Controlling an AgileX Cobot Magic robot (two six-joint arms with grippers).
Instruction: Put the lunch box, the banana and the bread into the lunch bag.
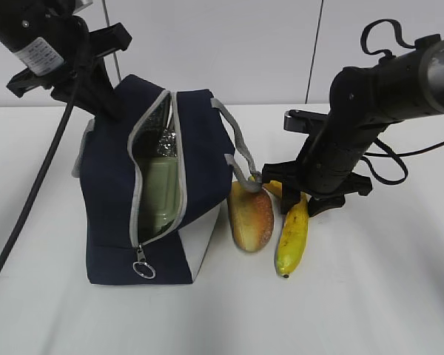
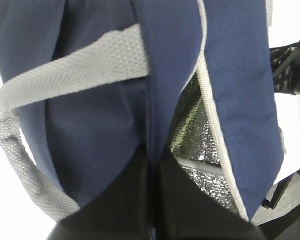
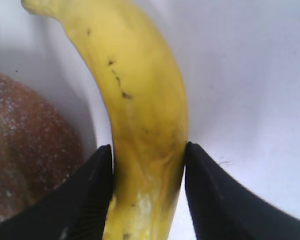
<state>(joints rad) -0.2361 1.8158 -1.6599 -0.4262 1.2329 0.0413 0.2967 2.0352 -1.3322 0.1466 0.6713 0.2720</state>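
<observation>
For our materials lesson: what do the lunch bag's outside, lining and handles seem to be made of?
Lunch bag outside: matte navy woven fabric, probably. Lining: crinkled silvery foil, likely insulation. Handles: grey webbing with visible weave.

Cloth lunch bag, seemingly foil-lined; woven strap.

A smooth, matte white tabletop fills the lower part of the exterior view; behind it stands a pale grey-white panelled wall, split by a thin dark vertical seam right of centre; the light is even and diffuse, casting soft grey shadows on the table.
</observation>
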